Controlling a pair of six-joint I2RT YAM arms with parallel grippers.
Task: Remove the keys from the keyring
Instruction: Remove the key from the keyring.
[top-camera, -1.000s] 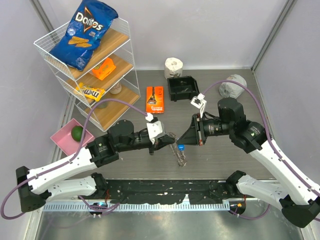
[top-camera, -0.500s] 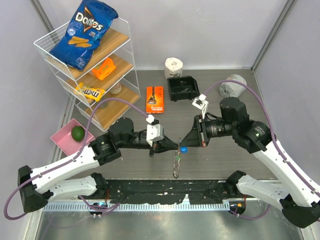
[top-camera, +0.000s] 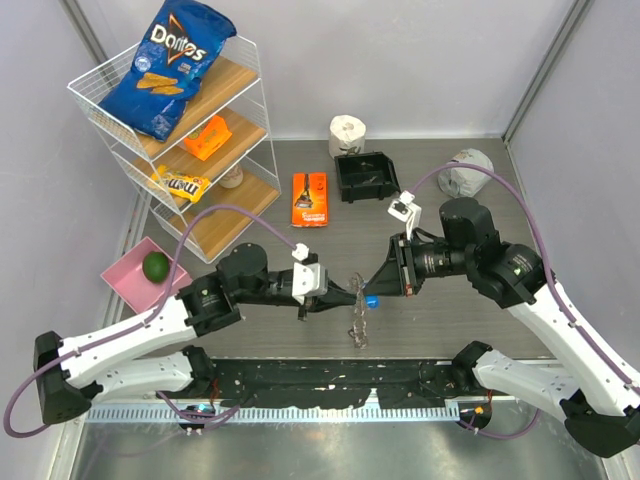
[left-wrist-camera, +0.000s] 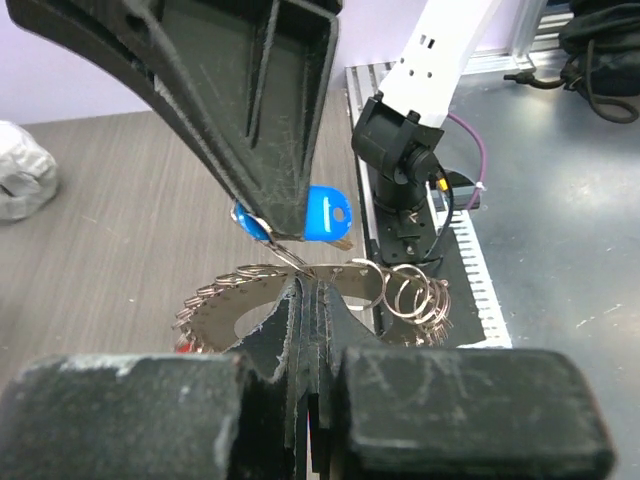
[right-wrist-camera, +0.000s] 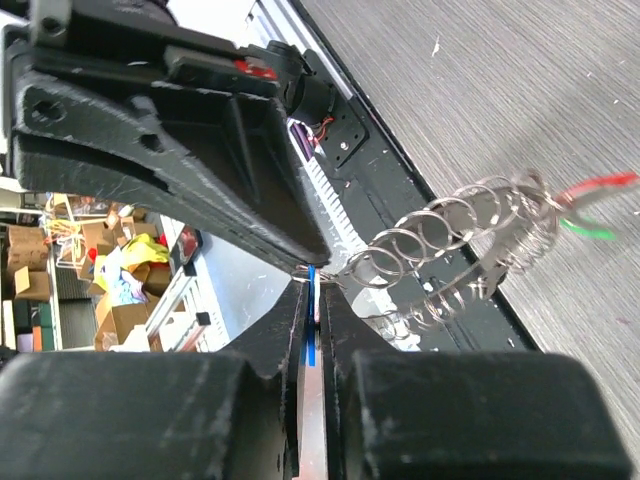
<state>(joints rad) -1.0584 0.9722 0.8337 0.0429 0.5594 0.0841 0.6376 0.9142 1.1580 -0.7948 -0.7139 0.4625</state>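
Partly hidden, the keyring (left-wrist-camera: 215, 305) is hanging from the left gripper's (left-wrist-camera: 305, 288) closed pinch, the right gripper (right-wrist-camera: 312, 292), tip-to-tip, clamping the blue key (left-wrist-camera: 322, 215).

Left tool (top-camera: 347, 291) and right tool (top-camera: 374, 294) — both clamped — face tip to tip.

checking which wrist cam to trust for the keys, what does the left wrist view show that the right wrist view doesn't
Left wrist only: the blue key seen face-on in the right gripper, and a crumpled grey bundle. Right wrist only: a green key head at the keyring's far end, and cardboard boxes in the background. Both: the keyring with its small rings, clamped by the left gripper.
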